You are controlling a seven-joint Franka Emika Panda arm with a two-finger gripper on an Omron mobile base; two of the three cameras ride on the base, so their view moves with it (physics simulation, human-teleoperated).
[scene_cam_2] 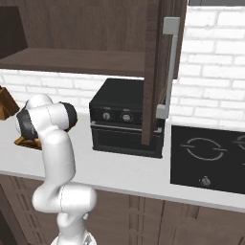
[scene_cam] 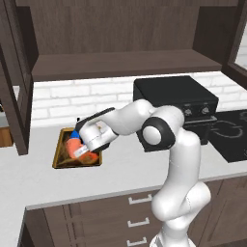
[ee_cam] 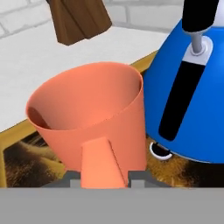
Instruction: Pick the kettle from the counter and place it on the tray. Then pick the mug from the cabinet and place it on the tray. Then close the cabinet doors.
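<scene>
Directly ahead of my gripper (ee_cam: 105, 175): mug (ee_cam: 89, 116), upright, held at its handle, fingers closed on it, low over tray (ee_cam: 8, 140). Kettle (ee_cam: 192, 87) close beside on tray; cabinet doors (scene_cam_2: 155, 72) open.

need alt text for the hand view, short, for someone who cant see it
An orange mug fills the centre, close to the camera, its handle toward the gripper at the bottom edge. A blue kettle with a black handle stands just to its right on the gold-rimmed tray, with the white counter behind.
</scene>
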